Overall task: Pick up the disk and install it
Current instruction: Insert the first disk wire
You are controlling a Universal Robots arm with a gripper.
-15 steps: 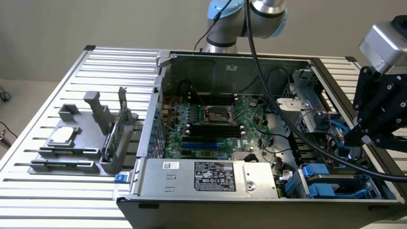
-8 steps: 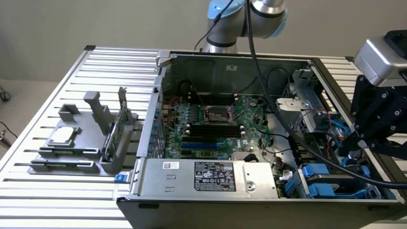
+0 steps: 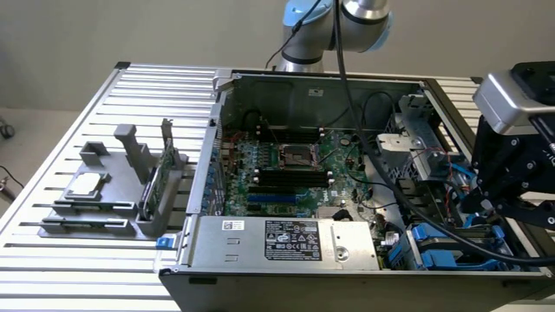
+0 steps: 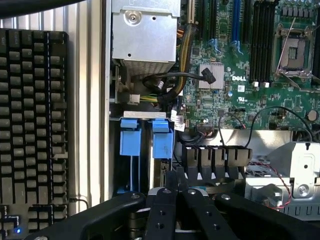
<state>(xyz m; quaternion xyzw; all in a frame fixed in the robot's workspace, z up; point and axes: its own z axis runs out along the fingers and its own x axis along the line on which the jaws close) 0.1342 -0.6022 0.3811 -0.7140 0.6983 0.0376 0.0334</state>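
Exterior view: an open dark-grey desktop computer case (image 3: 303, 84) lies on a slatted aluminium table (image 3: 52, 260). My black gripper (image 3: 507, 195) hangs over the case's corner on the exterior view's right. It is above the silver-grey disk with blue plastic rails (image 3: 433, 246), which sits in the drive bay. One grey power-supply box with a black label (image 3: 286, 240) borders that bay, and black cables (image 3: 390, 188) cross close by. One square silver chip (image 3: 87, 185) rests on a grey plastic fixture (image 3: 113, 214), well apart on the exterior view's left, where the table lies open.

Wrist view: my fingers (image 4: 161, 210) are pressed together, grasping nothing. Just beyond them stand the disk's (image 4: 162, 140) two blue tabs, hemmed between the case wall and four black connectors (image 4: 215, 157). One black keyboard (image 4: 32, 125) lies outside that wall.
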